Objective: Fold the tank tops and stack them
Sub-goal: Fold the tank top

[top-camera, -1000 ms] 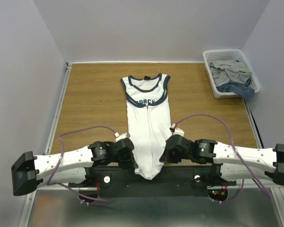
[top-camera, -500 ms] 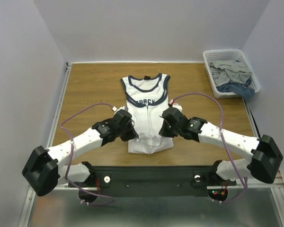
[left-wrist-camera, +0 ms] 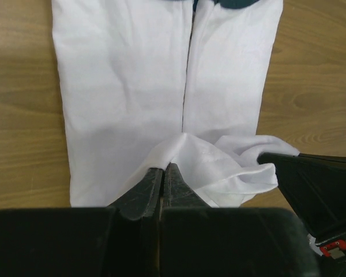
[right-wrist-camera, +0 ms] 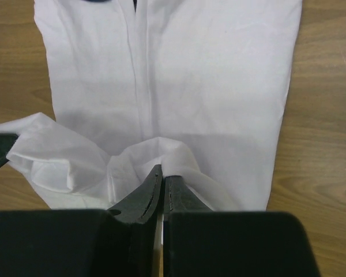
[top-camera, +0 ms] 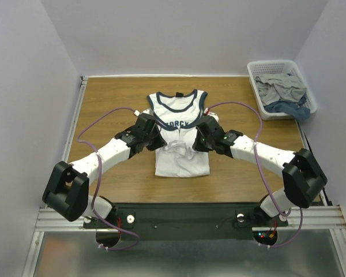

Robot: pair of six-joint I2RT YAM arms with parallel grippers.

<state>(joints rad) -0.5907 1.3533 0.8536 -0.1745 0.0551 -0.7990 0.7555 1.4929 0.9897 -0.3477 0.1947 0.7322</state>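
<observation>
A white tank top (top-camera: 181,163) with navy trim and a chest print lies at the middle of the wooden table, its sides folded in. Its lower part is doubled up over the body. My left gripper (top-camera: 155,141) is shut on the hem's left corner, and the pinched white cloth (left-wrist-camera: 179,150) shows at its tips in the left wrist view. My right gripper (top-camera: 199,141) is shut on the hem's right corner, with the cloth (right-wrist-camera: 167,151) bunched at its tips. Both grippers hang just above the shirt below the print.
A white basket (top-camera: 255,72) at the back right corner holds more crumpled grey and blue clothes (top-camera: 282,89). Bare wood (top-camera: 104,115) lies left and right of the shirt. A metal rail (top-camera: 173,216) runs along the near edge.
Both grippers have carried the hem from the near table edge up toward the chest, folding the shirt's lower part over its body. The arms have stretched forward.
</observation>
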